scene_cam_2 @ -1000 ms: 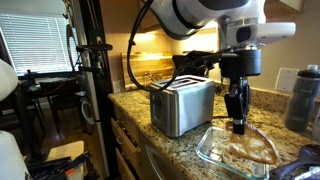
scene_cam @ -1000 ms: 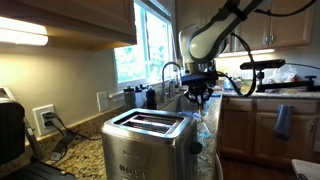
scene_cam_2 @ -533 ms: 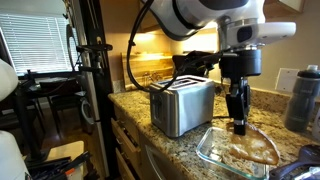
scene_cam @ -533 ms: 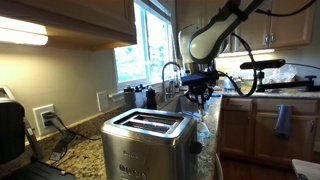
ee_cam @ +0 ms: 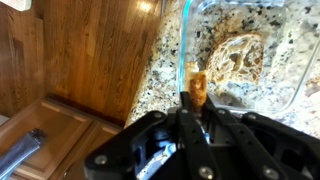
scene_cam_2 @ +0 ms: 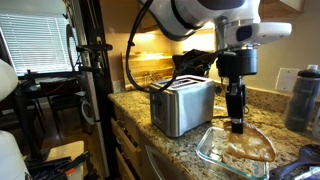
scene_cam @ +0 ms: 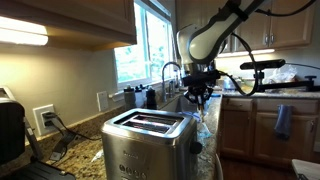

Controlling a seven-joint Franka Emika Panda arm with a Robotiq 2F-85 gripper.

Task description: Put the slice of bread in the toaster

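In the wrist view my gripper (ee_cam: pixel 194 102) is shut on the slice of bread (ee_cam: pixel 198 84), a small golden-brown piece held on edge between the fingertips. It hangs just above the rim of a clear glass dish (ee_cam: pixel 285 105) on the speckled granite counter. In an exterior view the gripper (scene_cam_2: pixel 237 124) points straight down over that dish (scene_cam_2: pixel 215 150), to the right of the steel toaster (scene_cam_2: pixel 181 106). The toaster (scene_cam: pixel 146 142) fills the foreground of an exterior view with both top slots showing, and the gripper (scene_cam: pixel 199 98) hangs beyond it.
A black appliance (scene_cam_2: pixel 196 63) stands behind the toaster. A dark water bottle (scene_cam_2: pixel 303 97) stands on the counter past the dish. A faucet (scene_cam: pixel 171 72) and sink lie near the window. A black stand (scene_cam_2: pixel 95 70) rises beside the counter's edge, with wooden cabinets below.
The gripper, still shut on the bread, has stayed in place; nothing else has moved.
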